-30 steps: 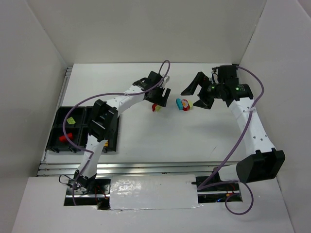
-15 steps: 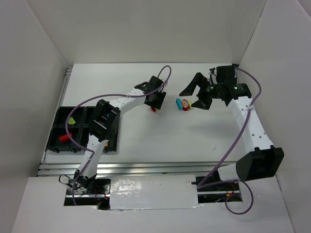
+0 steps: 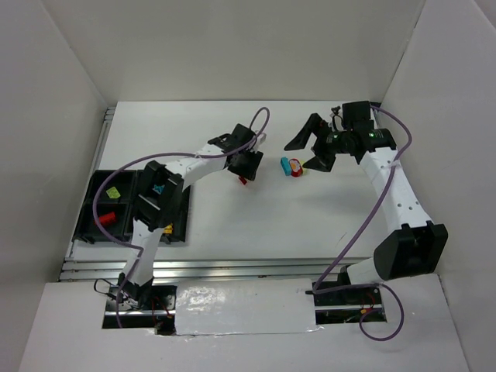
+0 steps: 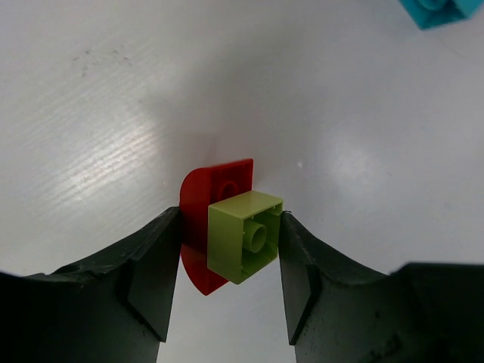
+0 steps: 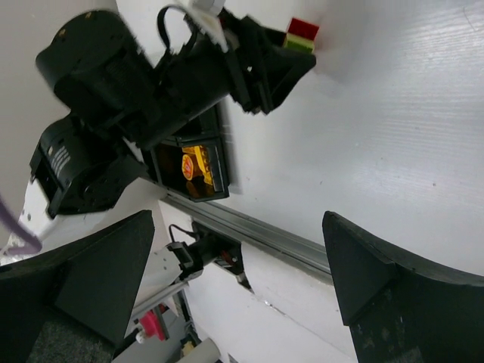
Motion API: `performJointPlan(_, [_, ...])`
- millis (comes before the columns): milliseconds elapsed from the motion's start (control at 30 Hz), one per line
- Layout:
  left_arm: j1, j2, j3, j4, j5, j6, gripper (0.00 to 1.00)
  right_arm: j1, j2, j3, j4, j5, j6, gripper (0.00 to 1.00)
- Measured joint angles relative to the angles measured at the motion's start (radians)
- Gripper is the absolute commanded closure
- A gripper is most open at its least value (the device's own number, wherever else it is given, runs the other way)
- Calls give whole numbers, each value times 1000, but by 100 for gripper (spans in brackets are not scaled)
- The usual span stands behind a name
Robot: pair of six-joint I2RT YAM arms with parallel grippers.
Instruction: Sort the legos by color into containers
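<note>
Left wrist view: a red-and-lime lego (image 4: 242,235) clamped between the fingers of the left pincer (image 4: 229,261)
From above, the piece is near the middle of the white desk (image 3: 256,221), with a cyan lego (image 3: 285,164) and a red-and-yellow lego (image 3: 295,170) close on its right. The right pincer (image 3: 308,151) hangs beside those two, jaws wide apart and holding nothing. The black tray (image 3: 89,232) at the desk's left edge has a lime lego (image 3: 114,191) and a red lego (image 3: 106,218) in separate compartments

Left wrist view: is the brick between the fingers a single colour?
No, the left gripper pinches a green brick joined to a red piece.
</note>
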Motion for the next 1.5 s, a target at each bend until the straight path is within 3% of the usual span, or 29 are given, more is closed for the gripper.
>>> performJointPlan(200, [33, -163, -87, 19, 226, 32, 100, -50, 34, 33, 12, -20, 6, 0])
performJointPlan(433, [143, -348, -93, 69, 620, 53, 100, -73, 76, 33, 50, -94, 54, 1])
performJointPlan(600, [161, -359, -73, 93, 821, 44, 100, -68, 88, 33, 87, -159, 105, 1])
performJointPlan(800, [154, -339, -47, 207, 1042, -72, 100, -22, 92, 33, 154, -230, 139, 6])
performJointPlan(1167, [154, -339, -77, 506, 1216, -319, 100, 29, 93, -7, 357, -388, 159, 24])
performJointPlan(1267, [154, -339, -78, 507, 1218, -316, 100, 41, 94, -7, 407, -425, 169, 27])
performJointPlan(1500, [154, -338, -74, 406, 1192, -248, 100, 50, 94, -8, 476, -479, 189, 44])
